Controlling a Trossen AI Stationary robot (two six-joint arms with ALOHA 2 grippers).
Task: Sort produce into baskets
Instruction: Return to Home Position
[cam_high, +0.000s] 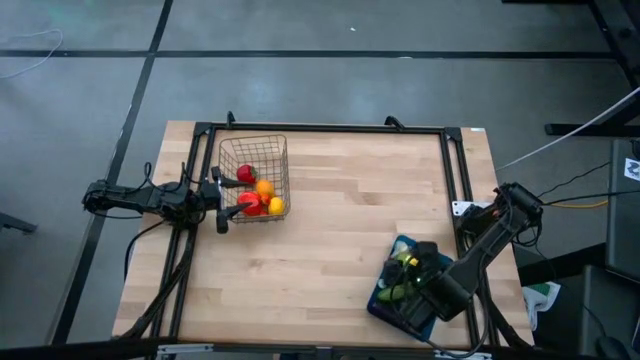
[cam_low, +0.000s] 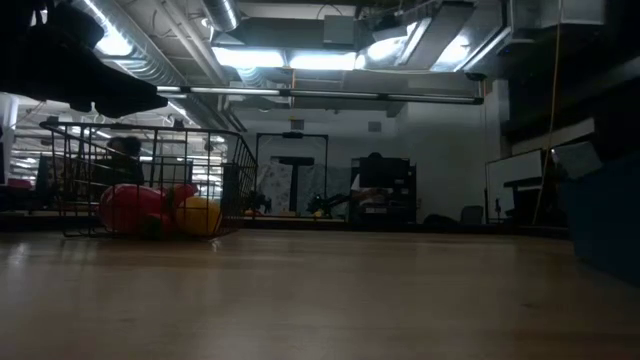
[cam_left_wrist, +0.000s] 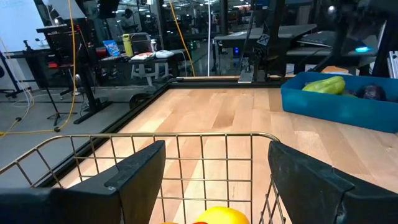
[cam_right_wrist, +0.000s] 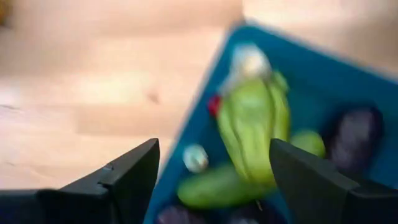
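Note:
The bronze wire basket (cam_high: 255, 180) stands at the table's far left and holds red tomatoes (cam_high: 248, 203), an orange (cam_high: 264, 187) and a yellow lemon (cam_high: 276, 206). My left gripper (cam_high: 221, 205) points level at the basket's left wall. It is open, and its fingers (cam_left_wrist: 140, 180) stand apart at the rim (cam_left_wrist: 155, 137). The teal tray (cam_high: 380, 300) lies at the near right. It holds a green pepper (cam_right_wrist: 252, 124), a cucumber (cam_right_wrist: 211, 186), garlic (cam_right_wrist: 249, 59) and a dark eggplant (cam_right_wrist: 351, 134). My right gripper (cam_right_wrist: 214, 180) hangs open above the tray, pointing steeply down, with nothing between its fingers.
A black frame (cam_high: 330, 127) runs along the table's far and side edges. Bare wood (cam_high: 340, 210) lies between the basket and the tray. In the low view the basket (cam_low: 150, 180) shows at the left and the tray's wall (cam_low: 605, 220) at the right.

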